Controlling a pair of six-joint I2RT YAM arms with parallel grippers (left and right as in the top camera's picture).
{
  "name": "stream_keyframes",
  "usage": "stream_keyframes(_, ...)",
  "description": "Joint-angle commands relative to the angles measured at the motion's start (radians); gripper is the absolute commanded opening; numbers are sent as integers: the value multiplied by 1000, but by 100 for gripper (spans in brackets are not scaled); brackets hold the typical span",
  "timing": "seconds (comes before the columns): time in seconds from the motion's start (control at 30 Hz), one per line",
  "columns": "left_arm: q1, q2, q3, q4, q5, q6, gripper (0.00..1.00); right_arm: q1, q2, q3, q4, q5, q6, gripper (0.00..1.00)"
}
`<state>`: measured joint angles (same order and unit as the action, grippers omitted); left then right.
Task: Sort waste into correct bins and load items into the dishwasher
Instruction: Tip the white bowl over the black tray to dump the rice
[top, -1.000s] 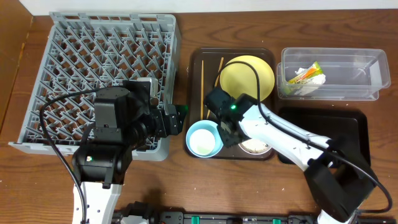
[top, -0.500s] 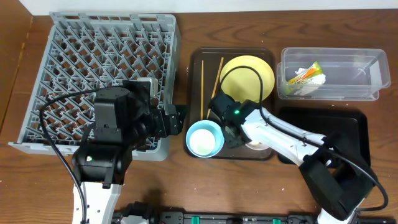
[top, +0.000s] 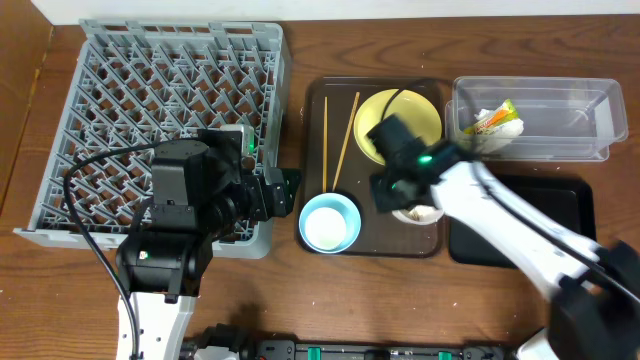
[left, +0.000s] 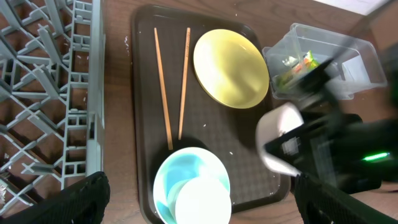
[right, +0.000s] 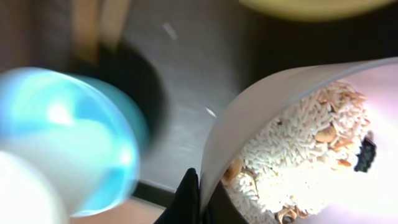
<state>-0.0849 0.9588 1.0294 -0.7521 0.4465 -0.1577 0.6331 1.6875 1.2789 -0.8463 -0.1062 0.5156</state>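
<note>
My right gripper (top: 398, 203) is shut on the rim of the white bowl (right: 298, 149) and holds it over the brown tray's right side. The bowl holds white-beige food crumbs (right: 311, 143). The light blue bowl (top: 328, 223) with the small white cup (left: 202, 202) in it sits at the tray's front left. The yellow plate (top: 375, 115) and two chopsticks (top: 340, 140) lie at the tray's back. My left gripper (left: 199, 211) hangs open and empty over the dish rack's right edge. The wrapper (top: 490, 118) and napkin (top: 500, 135) lie in the clear tub (top: 590, 120).
The grey dish rack (top: 160, 120) stands at the left. The black tray (top: 560, 200) lies front right, below the clear tub. The brown serving tray (top: 318, 100) is in the middle.
My right gripper has lifted the white bowl and moved up and toward the back of the tray. The left arm has not moved.
</note>
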Motion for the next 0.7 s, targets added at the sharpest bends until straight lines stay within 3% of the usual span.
stream_keyframes(0.0, 6, 1, 22, 0, 14, -1, 95, -85, -127, 35, 21, -165, 101, 1)
stream_keyframes(0.27, 6, 1, 22, 0, 14, -1, 95, -278, -204, 20, -95, -304, 158, 1)
stream_keyframes(0.4, 6, 1, 22, 0, 14, -1, 95, -364, -204, -76, -74, -442, 87, 1)
stream_keyframes(0.57, 6, 1, 22, 0, 14, -1, 95, -491, -204, -216, 99, -811, -158, 1)
stream_keyframes(0.67, 6, 1, 22, 0, 14, -1, 95, -583, -204, -298, 163, -925, -210, 1)
